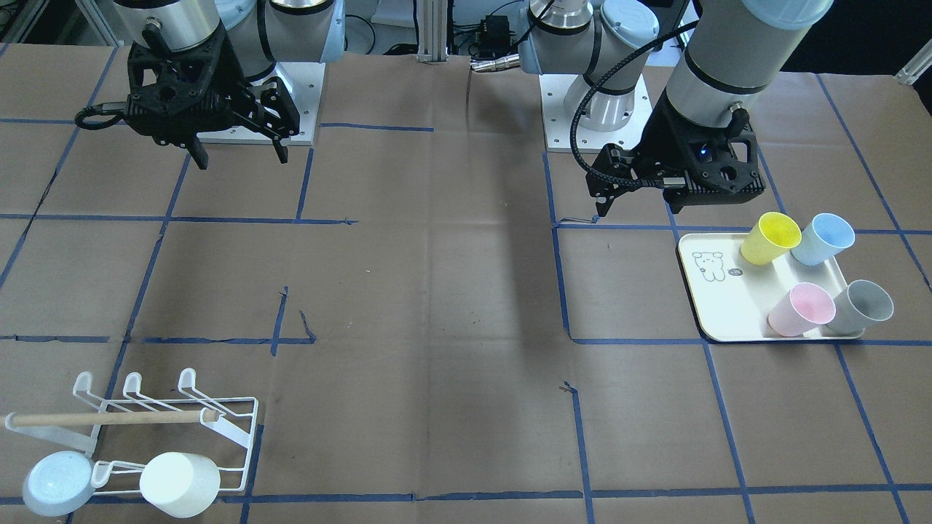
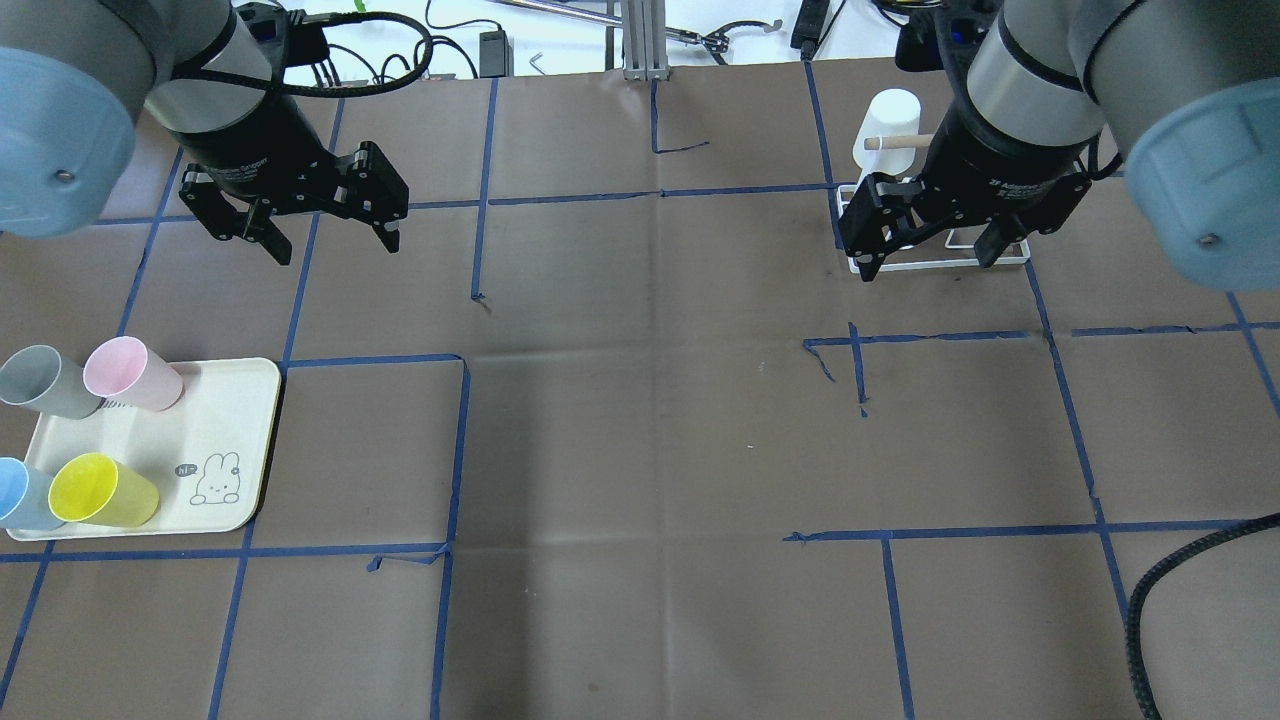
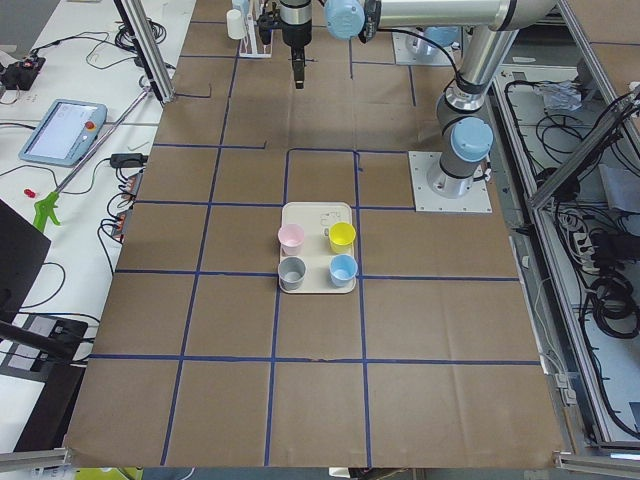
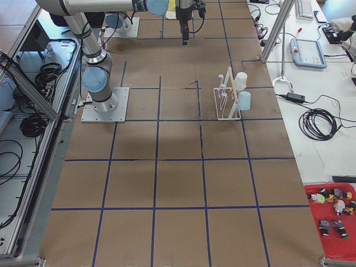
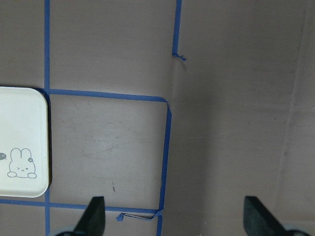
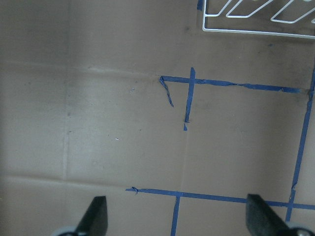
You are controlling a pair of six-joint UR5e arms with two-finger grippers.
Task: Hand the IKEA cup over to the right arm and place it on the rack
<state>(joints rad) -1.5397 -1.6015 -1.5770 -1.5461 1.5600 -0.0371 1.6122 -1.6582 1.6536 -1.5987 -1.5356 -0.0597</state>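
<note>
Four cups stand on a cream tray: yellow, blue, pink and grey. My left gripper is open and empty, hovering above the table beyond the tray; its wrist view shows the tray's corner. My right gripper is open and empty above the table near the white wire rack, which it mostly hides from overhead. The rack carries a wooden dowel, a white cup and a pale blue cup. The rack's edge shows in the right wrist view.
Brown paper with blue tape lines covers the table. Both arm bases stand on the robot's side. A red bin of small parts and cables lie off the table on a side bench.
</note>
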